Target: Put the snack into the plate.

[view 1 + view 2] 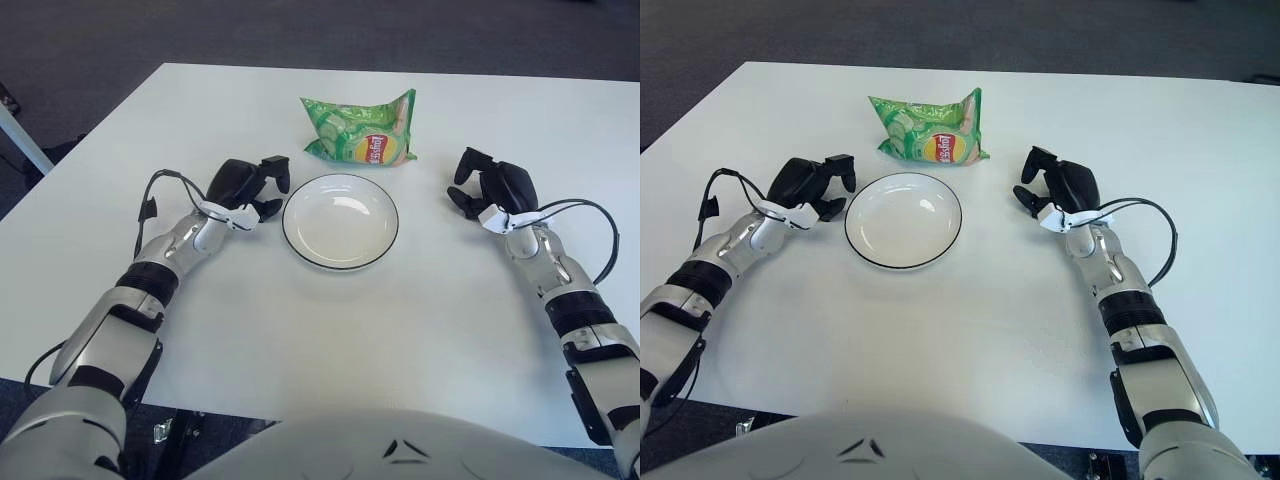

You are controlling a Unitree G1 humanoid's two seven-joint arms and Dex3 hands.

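Note:
A green bag of chips, the snack [362,130], lies on the white table [320,330] just behind the plate. The white plate [340,221] with a dark rim sits in the middle, with nothing in it. My right hand [480,184] hovers to the right of the plate and the snack, fingers spread and holding nothing. My left hand [258,186] shows just left of the plate, fingers loosely curled with nothing in them.
Cables loop off both forearms, at the left [150,195] and at the right [590,215]. Dark carpet lies beyond the table's far edge [300,30]. A pale bar [20,140] crosses the floor at the far left.

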